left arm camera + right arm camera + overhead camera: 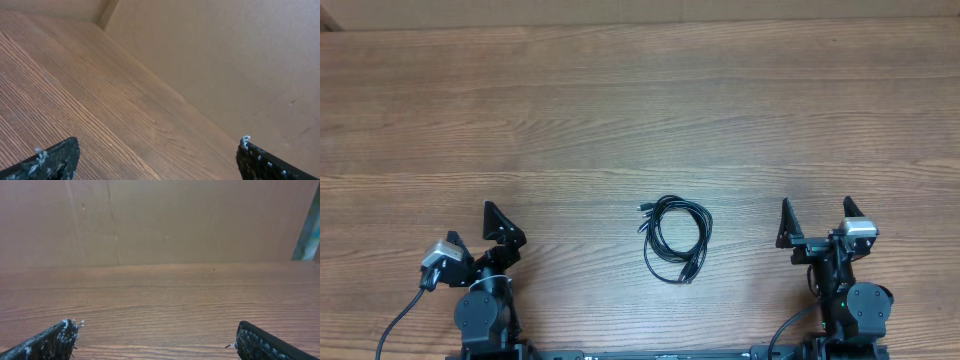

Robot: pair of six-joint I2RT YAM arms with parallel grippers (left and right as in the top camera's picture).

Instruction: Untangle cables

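Observation:
The cables (676, 236) lie as one tangled black coil on the wooden table (620, 110), near the front middle, with small plugs at its upper left and lower right. My left gripper (501, 228) is open and empty at the front left, well left of the coil. My right gripper (817, 215) is open and empty at the front right, well right of the coil. In the left wrist view the open fingertips (157, 155) frame bare wood. In the right wrist view the open fingertips (155, 335) frame bare wood too. The cables show in neither wrist view.
A brown cardboard wall (160, 220) stands behind the table's far edge, also in the left wrist view (225, 60). Both arm bases (480, 315) (855, 310) sit at the front edge.

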